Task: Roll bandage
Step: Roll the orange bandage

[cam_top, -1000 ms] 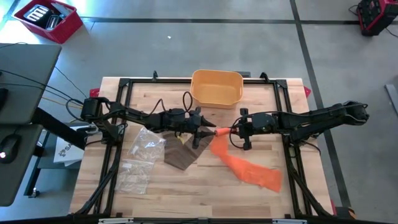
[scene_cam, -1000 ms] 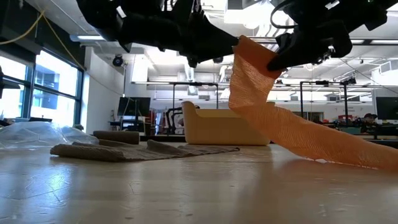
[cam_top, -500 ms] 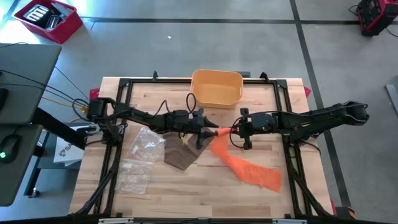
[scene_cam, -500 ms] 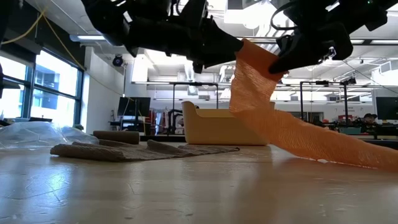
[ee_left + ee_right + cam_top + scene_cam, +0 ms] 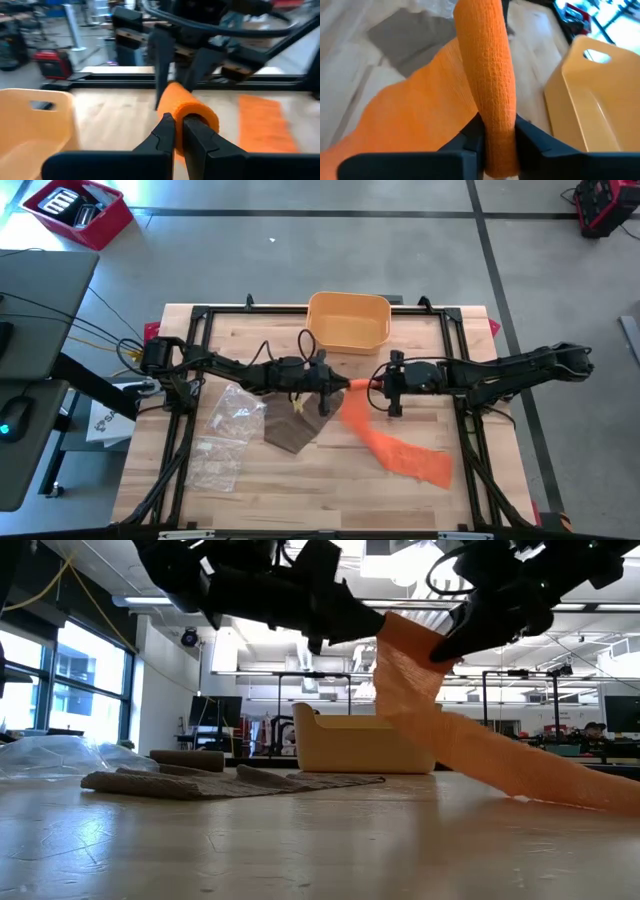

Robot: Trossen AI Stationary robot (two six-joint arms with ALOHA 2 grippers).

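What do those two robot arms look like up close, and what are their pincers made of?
Both arms are dark, nearly black, built from slim jointed segments with thin black cables looping along them. The left gripper and right gripper each end in two narrow, tapering black fingers. I see no markings. What they are made of, the pictures do not show.

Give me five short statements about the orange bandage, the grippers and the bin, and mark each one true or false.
1. The left gripper is shut on the orange bandage. True.
2. The bandage lies completely flat on the table. False: one end is lifted between the grippers.
3. The right gripper grips the rolled end. True.
4. The yellow bin holds the bandage. False: it looks empty.
5. A brown cloth lies on the table. True.
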